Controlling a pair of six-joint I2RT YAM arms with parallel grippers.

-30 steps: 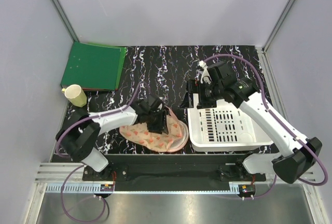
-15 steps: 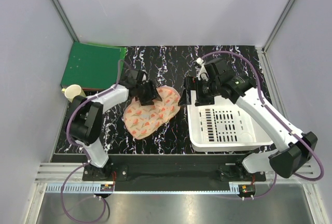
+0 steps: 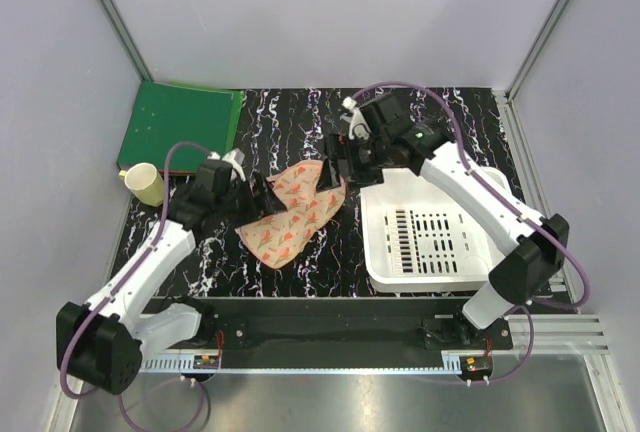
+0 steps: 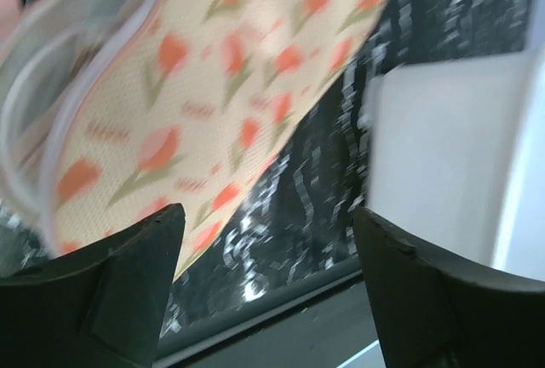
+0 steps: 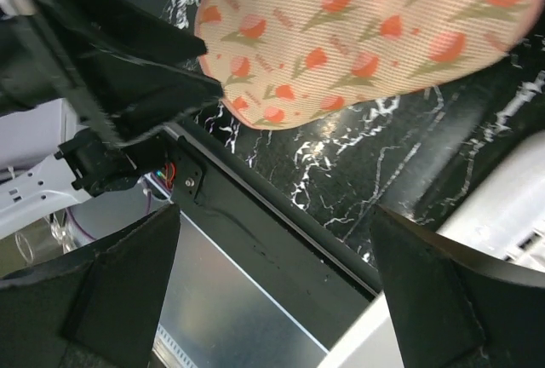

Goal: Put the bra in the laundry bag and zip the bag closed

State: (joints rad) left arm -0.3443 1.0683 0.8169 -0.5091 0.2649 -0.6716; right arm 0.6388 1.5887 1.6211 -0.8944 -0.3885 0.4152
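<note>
The laundry bag (image 3: 290, 214) lies folded shut on the black marbled table, its peach tulip-print side up. It also fills the top of the left wrist view (image 4: 213, 70) and the right wrist view (image 5: 366, 36). The bra is hidden in every view. My left gripper (image 3: 254, 192) is raised over the bag's left edge, open (image 4: 268, 215), with bag and table in view between its fingers. My right gripper (image 3: 336, 164) hovers over the bag's far right end, open wide (image 5: 274, 215) and holding nothing.
A white slotted basket (image 3: 440, 232) stands right of the bag, close to it (image 4: 451, 155). A green folder (image 3: 180, 127) and a yellow cup (image 3: 147, 183) sit at the back left. The table's dark front rail (image 5: 255, 206) runs near the bag.
The left gripper folded the bag over and away from the front edge, then let go, opened and backed off to the left. The right gripper moved left from the basket to the bag's far end.
</note>
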